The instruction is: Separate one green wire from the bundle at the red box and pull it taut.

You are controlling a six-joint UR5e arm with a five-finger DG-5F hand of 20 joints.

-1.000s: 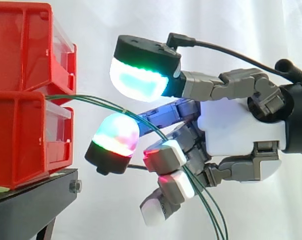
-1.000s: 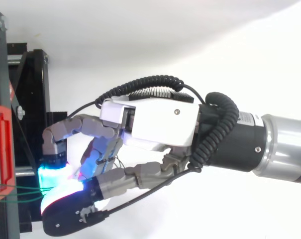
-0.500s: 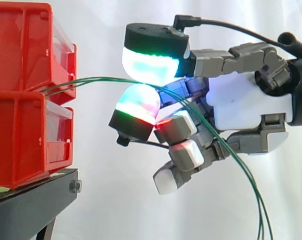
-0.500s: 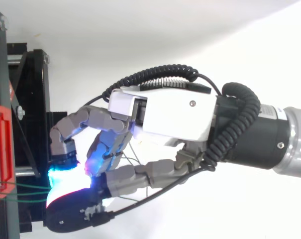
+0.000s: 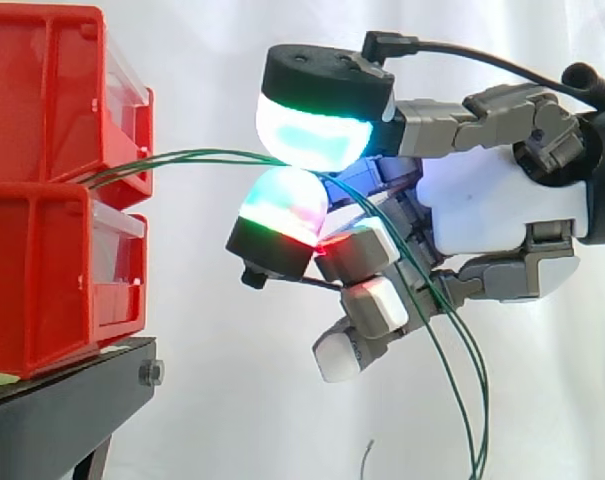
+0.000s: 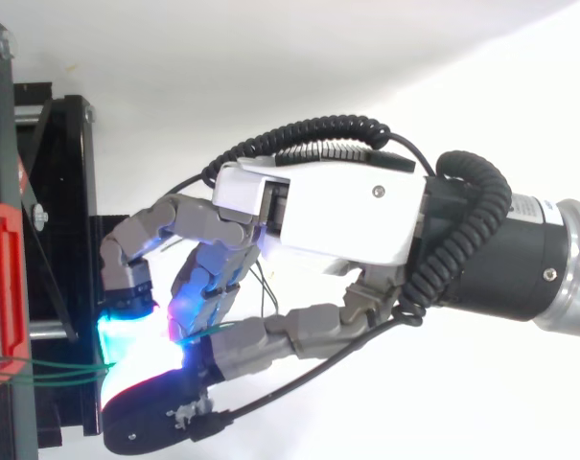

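Note:
Two stacked red bins [image 5: 42,190] stand at the left on a black stand [image 5: 62,410]. Thin green wires [image 5: 192,155] leave the seam between the bins and run almost level to my hand [image 5: 502,210]. The strands pass between the big upper glowing pad [image 5: 312,135] and the pad below it [image 5: 282,205], which pinch them. Behind the pads the wires bend down past the curled fingers and hang off the bottom edge. From above, the wires [image 6: 59,372] stretch from the red bin [image 6: 2,297] to the hand [image 6: 337,216]. I cannot tell how many strands are pinched.
A white curtain fills the background. The black stand's frame [image 6: 50,192] lies close to the fingertips on the left in the top view. A loose green wire end [image 5: 367,455] pokes up at the bottom of the side view.
The hand has moved right and slightly up, away from the bins, carrying the wires with it. The span from the bins has lengthened and flattened, and the hanging tails have swung right.

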